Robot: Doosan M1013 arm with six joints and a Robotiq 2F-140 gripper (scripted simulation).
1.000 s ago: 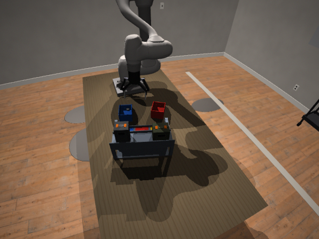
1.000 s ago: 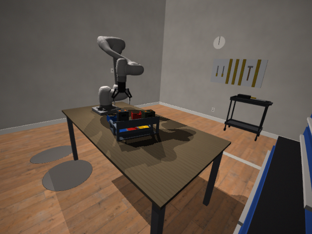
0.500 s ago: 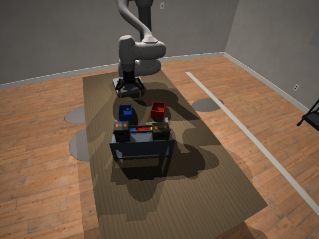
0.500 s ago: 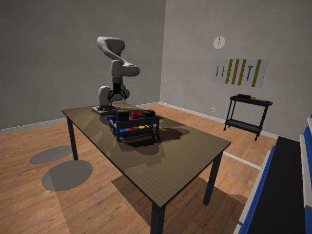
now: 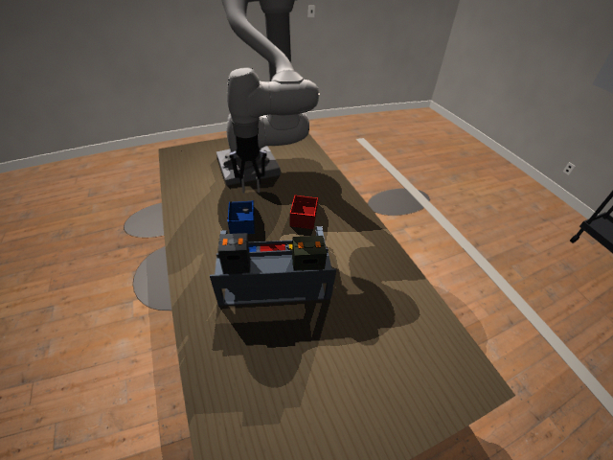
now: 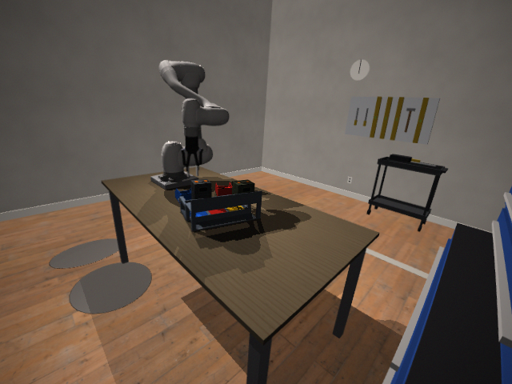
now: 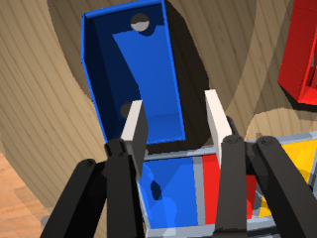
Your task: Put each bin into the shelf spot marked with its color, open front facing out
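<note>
a plank floor (image 5: 89, 316) (image 6: 165, 338) runs under a wood-topped table (image 5: 356, 396) (image 6: 264, 289), grey walls behind.

the gripper (image 5: 251, 190) (image 6: 193, 175) (image 7: 175, 110) points down above the tabletop on the arm's side, its two pale pads parted partway, well short of full spread, with nothing pinched between them.

past the fingertips, the blue bin (image 5: 240, 218) (image 6: 182, 194) (image 7: 154, 74) stands on the table in front of the shelf (image 5: 272, 287) (image 6: 225, 202) (image 7: 199, 198), with round parts inside. the red bin (image 5: 303, 213) (image 6: 223, 190) (image 7: 297, 55) stands to one side of it, also off the shelf. in the shelf lie a blue mark (image 7: 173, 198), a red mark (image 7: 213, 183) and a yellow mark (image 7: 297, 159); two dark cases (image 5: 234, 257) (image 5: 309, 255) sit on its top board.

the step in hand looks to be lining up on the blue bin, with neither visible bin placed. the next move likely calls for setting the finger gap to suit a wall or the body of the bin, then lowering squarely onto it. a finger coming down off line could knock the bin askew or strike its parts; tilting it later could spill them.
</note>
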